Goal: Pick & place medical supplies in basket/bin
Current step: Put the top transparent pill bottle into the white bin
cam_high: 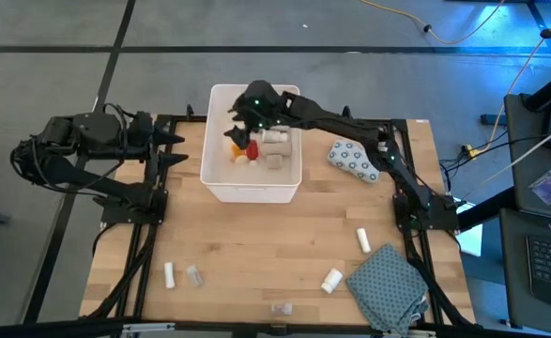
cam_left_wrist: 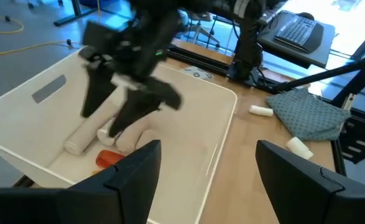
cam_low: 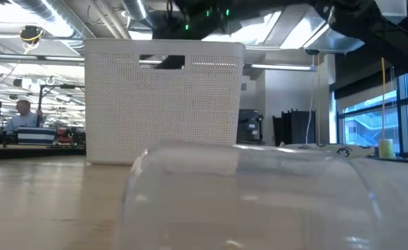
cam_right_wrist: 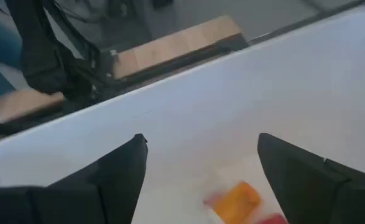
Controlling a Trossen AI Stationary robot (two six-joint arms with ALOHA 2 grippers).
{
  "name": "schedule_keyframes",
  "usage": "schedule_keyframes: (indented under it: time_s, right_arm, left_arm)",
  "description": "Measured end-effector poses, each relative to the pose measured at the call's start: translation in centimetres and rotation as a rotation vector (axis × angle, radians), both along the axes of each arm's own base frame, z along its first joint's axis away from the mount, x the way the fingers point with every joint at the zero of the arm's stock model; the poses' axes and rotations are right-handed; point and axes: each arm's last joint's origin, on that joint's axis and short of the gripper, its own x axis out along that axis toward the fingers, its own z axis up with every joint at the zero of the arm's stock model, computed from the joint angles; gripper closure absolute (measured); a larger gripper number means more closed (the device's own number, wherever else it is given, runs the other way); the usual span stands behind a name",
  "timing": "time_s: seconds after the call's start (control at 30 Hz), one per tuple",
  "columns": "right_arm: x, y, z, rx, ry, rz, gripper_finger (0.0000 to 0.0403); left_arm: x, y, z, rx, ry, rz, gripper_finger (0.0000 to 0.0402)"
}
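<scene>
High view: my right tool point(cam_high: 249, 105) hangs over the white bin point(cam_high: 221, 178), fingers spread wide and empty, positioned for dropping supplies.

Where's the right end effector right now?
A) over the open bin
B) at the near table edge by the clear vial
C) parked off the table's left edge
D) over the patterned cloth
A: in the high view the right end effector hangs over the white bin, fingers spread and empty, above the supplies already inside.
</scene>
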Motion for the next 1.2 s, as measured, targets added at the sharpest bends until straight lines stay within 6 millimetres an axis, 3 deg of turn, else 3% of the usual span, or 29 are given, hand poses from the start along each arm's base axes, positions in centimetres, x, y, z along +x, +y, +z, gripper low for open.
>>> schedule_keyframes:
  time_s: [0.23,0.33,0.53,0.83,1.07,1.2]
  right_arm:
    - [-2.1,6.2,3.6,0.024,0.052,0.085,0.0099]
    - [-2.4,10.0,3.5,0.065,0.140,0.141,0.0099]
    - [-3.7,17.6,3.3,0.142,0.290,0.201,0.0099]
    - [-7.3,28.5,2.6,0.090,0.490,0.173,0.0099]
    - [-9.5,33.7,2.4,0.006,0.456,0.052,0.0099]
    - [-10.3,35.3,2.4,-0.008,0.428,0.009,0.0099]
  left_arm:
    - [0.5,-0.2,-0.1,-0.035,0.015,-0.032,0.0149]
    - [1.8,-0.6,-0.5,0.023,0.087,-0.155,0.0154]
    - [5.7,-2.6,-2.1,-0.034,0.245,-0.383,0.0163]
    - [11.1,-9.5,-7.3,0.023,0.660,-0.735,0.0174]
    - [13.4,-16.4,-12.5,0.257,0.895,-1.021,0.0180]
    - [14.0,-19.5,-15.8,0.312,1.019,-1.075,0.0179]
